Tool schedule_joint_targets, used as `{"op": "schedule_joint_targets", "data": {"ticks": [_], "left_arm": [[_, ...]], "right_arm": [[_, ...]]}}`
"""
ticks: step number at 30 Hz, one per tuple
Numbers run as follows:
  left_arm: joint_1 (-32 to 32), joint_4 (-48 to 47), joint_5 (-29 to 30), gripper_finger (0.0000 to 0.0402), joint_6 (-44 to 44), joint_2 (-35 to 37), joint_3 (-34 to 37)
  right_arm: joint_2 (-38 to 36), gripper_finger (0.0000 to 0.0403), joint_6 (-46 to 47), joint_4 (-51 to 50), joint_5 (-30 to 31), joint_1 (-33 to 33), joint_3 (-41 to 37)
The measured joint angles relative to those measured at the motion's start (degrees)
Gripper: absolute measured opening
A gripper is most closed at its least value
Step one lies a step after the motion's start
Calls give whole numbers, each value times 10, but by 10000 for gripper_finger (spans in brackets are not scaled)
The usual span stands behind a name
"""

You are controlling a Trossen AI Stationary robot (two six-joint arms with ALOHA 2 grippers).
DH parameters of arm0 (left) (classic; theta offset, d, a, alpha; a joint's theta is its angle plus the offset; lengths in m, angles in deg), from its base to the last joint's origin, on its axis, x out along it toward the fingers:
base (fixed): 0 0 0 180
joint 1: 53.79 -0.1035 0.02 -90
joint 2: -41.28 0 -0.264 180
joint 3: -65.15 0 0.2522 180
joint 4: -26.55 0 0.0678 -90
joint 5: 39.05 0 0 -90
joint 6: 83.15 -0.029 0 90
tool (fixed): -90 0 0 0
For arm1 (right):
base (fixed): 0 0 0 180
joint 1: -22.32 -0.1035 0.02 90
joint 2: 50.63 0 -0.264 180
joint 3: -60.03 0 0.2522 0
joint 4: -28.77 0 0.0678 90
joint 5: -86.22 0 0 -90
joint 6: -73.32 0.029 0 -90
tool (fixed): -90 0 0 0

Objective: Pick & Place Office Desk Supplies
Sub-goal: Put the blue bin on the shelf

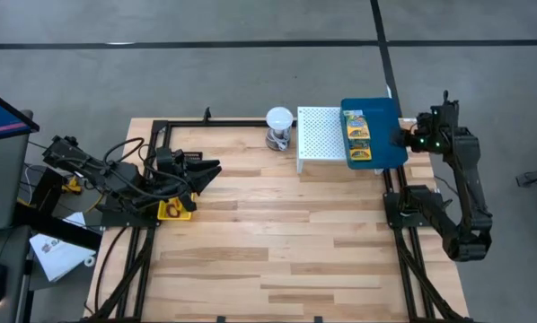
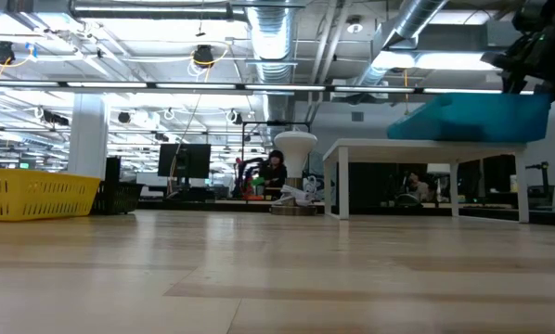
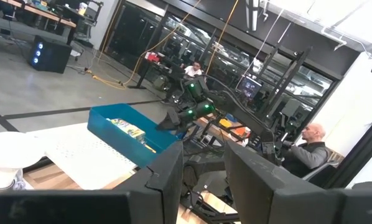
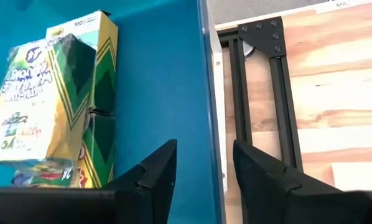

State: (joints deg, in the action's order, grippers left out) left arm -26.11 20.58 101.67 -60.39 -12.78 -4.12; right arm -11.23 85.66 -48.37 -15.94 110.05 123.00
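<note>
Right claw sits over the rim of the blue tray, fingers parted, the tray's edge between them with a gap on both sides, nothing gripped. The tray rests on the white perforated stand at the bench's far right, green-yellow packets stacked inside. Left claw hovers by the yellow bin at the left edge, fingers partly open, holding nothing.

White ball-topped object beside white perforated stand
</note>
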Motion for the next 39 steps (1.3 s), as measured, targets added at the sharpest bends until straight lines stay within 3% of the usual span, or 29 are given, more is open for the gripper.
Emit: {"op": "schedule_joint_targets", "data": {"ticks": [39], "left_arm": [[0,-5,0,113,0,0,0]], "right_arm": [[-31,141,12,-50,-60,0,0]]}}
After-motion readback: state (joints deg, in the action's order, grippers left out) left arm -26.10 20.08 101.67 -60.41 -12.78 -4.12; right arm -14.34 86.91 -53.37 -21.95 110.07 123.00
